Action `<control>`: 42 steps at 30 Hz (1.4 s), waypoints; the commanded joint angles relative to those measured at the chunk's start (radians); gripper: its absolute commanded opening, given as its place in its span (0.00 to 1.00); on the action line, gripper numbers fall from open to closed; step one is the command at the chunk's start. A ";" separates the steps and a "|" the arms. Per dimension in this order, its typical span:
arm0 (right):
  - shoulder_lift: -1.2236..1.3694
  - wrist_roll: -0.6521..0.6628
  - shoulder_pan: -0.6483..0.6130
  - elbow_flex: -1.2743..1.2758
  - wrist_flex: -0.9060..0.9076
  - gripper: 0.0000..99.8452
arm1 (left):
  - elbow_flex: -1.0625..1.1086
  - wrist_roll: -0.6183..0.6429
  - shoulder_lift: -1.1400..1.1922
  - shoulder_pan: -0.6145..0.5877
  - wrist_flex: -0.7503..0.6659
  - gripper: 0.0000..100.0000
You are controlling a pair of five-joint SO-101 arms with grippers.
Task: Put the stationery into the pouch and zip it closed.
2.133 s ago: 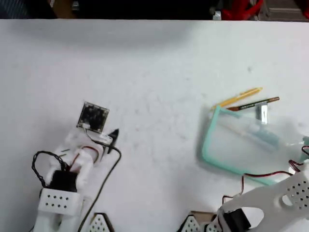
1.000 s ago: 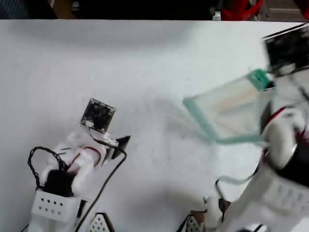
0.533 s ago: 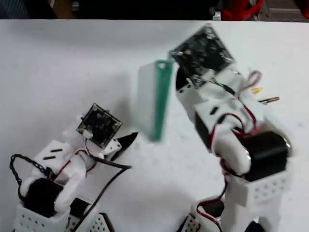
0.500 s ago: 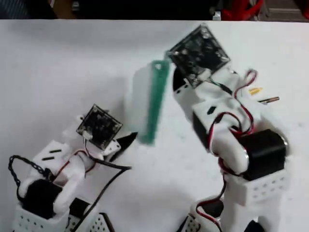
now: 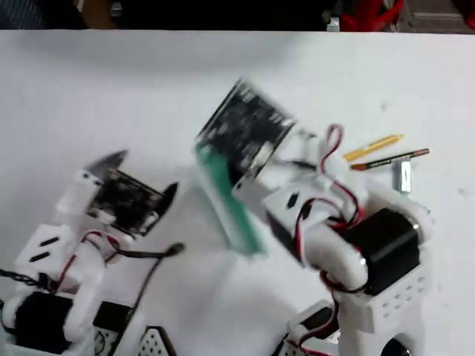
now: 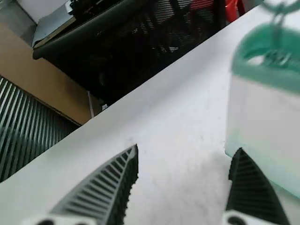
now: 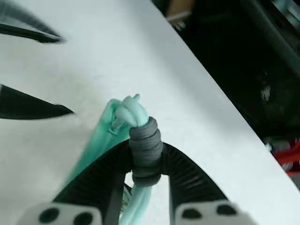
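The right hand (image 7: pixel 146 151) was closed tight on the pouch (image 5: pixel 228 202), its two dark fingers (image 7: pixel 185 176) pinching a grey ribbed band (image 7: pixel 146 139) at one end, with a knot of pale green cord (image 7: pixel 128 110) sticking out just past the band. Seen from above, the pouch was turned edge-on, its green border running as a slanted strip near the middle of the white worktop (image 5: pixel 111 89); whether its lower edge touched the surface could not be told.

The left hand (image 6: pixel 186 154) was spread wide and held nothing. It pointed toward the pouch, whose clear side and green rim stood just beside one of its ribbed fingers (image 6: pixel 108 185), apart from it.

The stationery lay outside the pouch, on the worktop on the far side of the right arm: a yellow pen (image 5: pixel 373 147) and a brown pencil (image 5: pixel 390 159) lay close together and almost parallel, and a small pale item (image 5: pixel 404 175) sat just beside the pencil
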 commanded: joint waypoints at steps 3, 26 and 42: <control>-0.007 0.055 -0.073 -0.018 0.048 0.02 | -0.057 -0.129 0.007 0.171 0.066 0.36; -0.251 0.101 -0.295 0.255 0.053 0.02 | -0.284 -0.141 0.005 0.372 0.310 0.37; -0.412 0.074 -0.219 0.270 0.053 0.02 | -0.058 -0.201 0.005 0.473 0.250 0.36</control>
